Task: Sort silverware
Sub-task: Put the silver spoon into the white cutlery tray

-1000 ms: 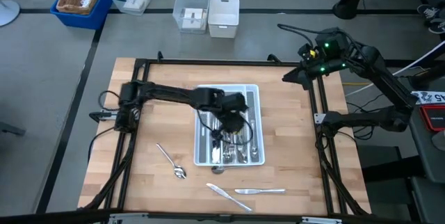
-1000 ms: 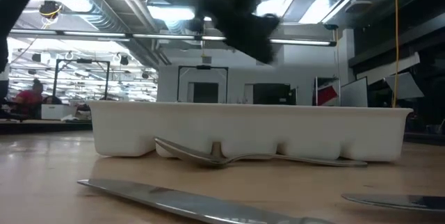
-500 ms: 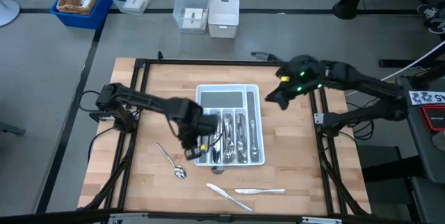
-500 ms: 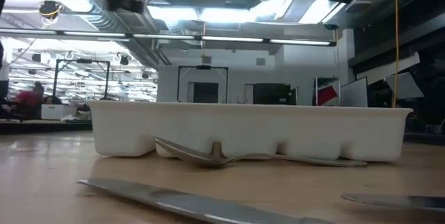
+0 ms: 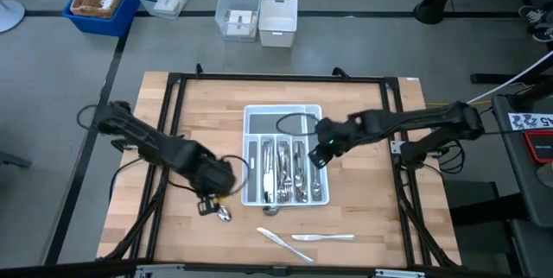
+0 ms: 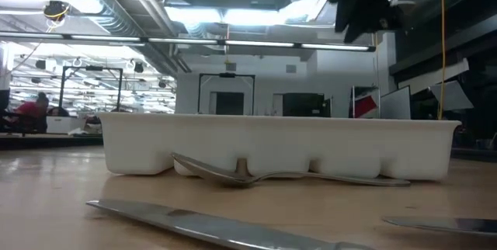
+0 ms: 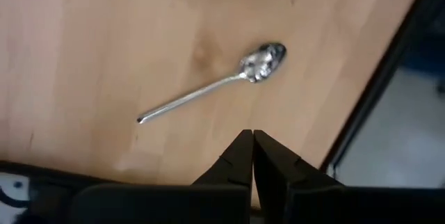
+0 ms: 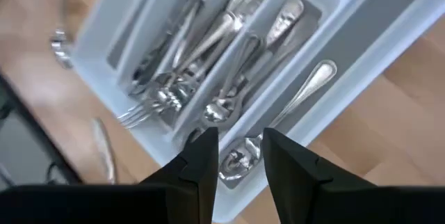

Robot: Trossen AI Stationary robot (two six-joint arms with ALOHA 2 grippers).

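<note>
With its fingers pressed together and empty, the left gripper (image 7: 252, 144) hangs over the loose spoon (image 7: 212, 92) beside the tray (image 5: 316, 116), likely to fetch it; the right gripper (image 8: 236, 147), fingers spread and holding nothing, hovers over the tray's sorted silverware (image 5: 283, 173)

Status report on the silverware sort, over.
Left end effector shut, empty, above loose spoon. Right end effector open over tray. Two knives still out.
</note>
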